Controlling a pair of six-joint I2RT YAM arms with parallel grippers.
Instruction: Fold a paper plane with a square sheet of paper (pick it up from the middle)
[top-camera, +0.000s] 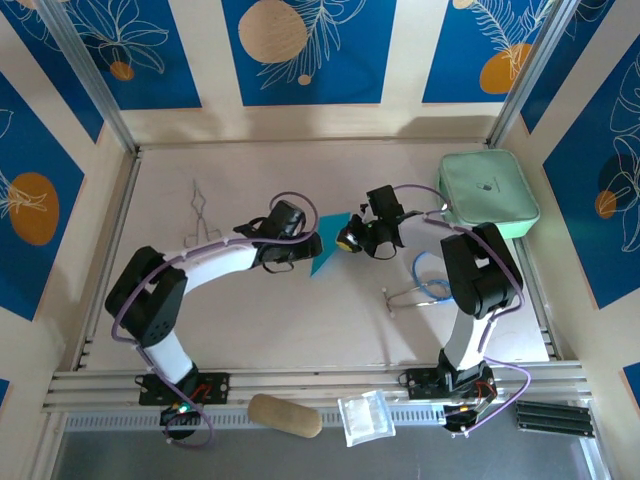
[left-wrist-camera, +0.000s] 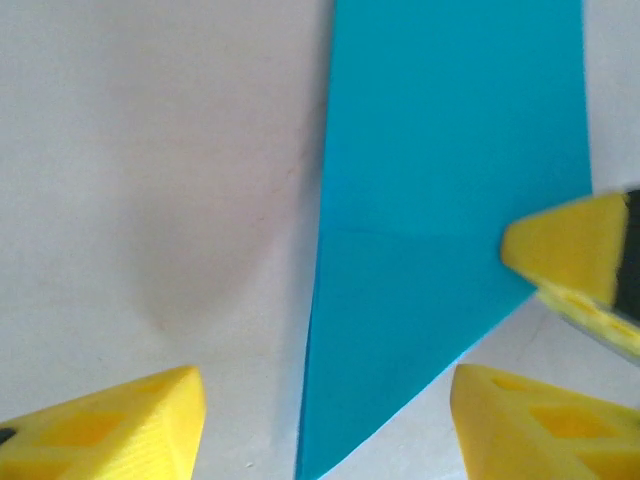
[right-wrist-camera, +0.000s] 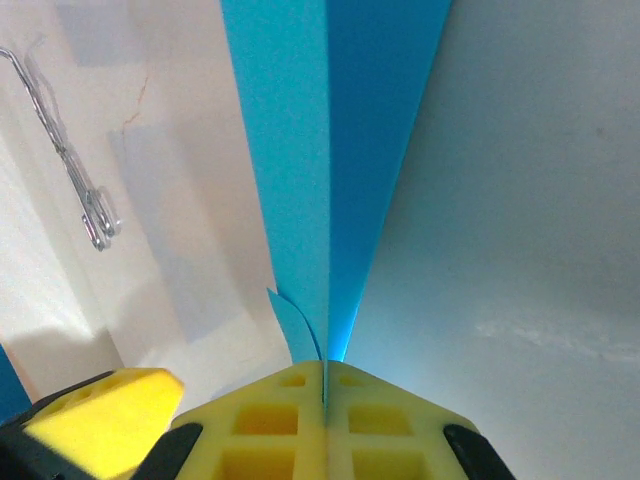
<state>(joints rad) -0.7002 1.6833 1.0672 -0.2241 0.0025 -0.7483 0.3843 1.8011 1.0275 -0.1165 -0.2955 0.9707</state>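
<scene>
We are pinching the folded paper (right-wrist-camera: 330, 150) over the middle of the surface (top-camera: 250, 320), right gripper (right-wrist-camera: 323, 392) pressed on its crease, left gripper (left-wrist-camera: 325, 395) spread astride its tip; we are advising a square, edge-aligned close.

You're in a robot lab cell: aluminium rails (top-camera: 320, 385) carry two robot arms (top-camera: 160, 300), and blue leaf-printed panels (top-camera: 330, 60) (orange discs too) wall in the pale counter (top-camera: 250, 330).
</scene>
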